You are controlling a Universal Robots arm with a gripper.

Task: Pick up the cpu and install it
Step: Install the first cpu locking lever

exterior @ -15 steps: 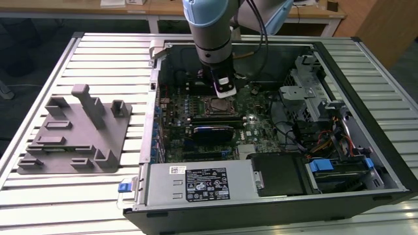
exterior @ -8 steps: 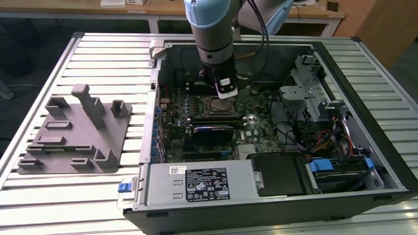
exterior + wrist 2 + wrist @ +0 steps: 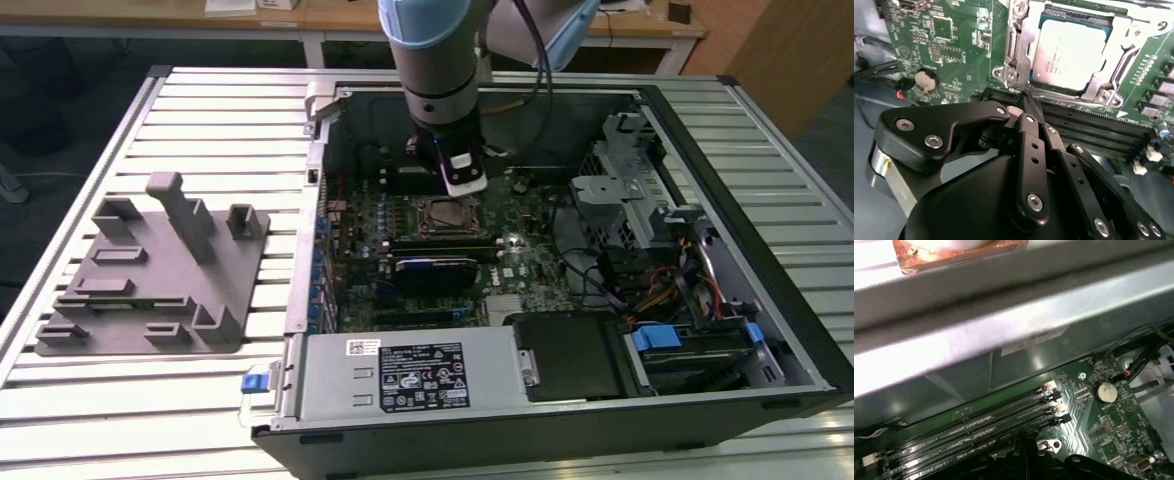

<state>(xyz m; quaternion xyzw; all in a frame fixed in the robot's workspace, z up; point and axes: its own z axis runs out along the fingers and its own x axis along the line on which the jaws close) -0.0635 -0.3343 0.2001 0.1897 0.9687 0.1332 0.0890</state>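
The cpu (image 3: 1069,54), a flat square chip with a silvery top, lies inside the metal-framed socket (image 3: 1019,55) on the green motherboard (image 3: 949,45); in the exterior view the cpu (image 3: 441,213) sits mid-board inside the open computer case (image 3: 747,300). My gripper (image 3: 1029,102) hovers just beside the socket's edge, over the memory slots (image 3: 1089,125), its black fingers (image 3: 1030,127) drawn together with nothing between them. In the exterior view my gripper (image 3: 465,186) hangs just above and behind the socket.
A grey plastic holder block (image 3: 147,270) with upright posts stands on the slatted table at the exterior view's left. Inside the case are a power supply (image 3: 400,375), a drive cage (image 3: 627,170), cables (image 3: 667,290) and a coin battery (image 3: 1105,391). The case wall (image 3: 979,340) looms close.
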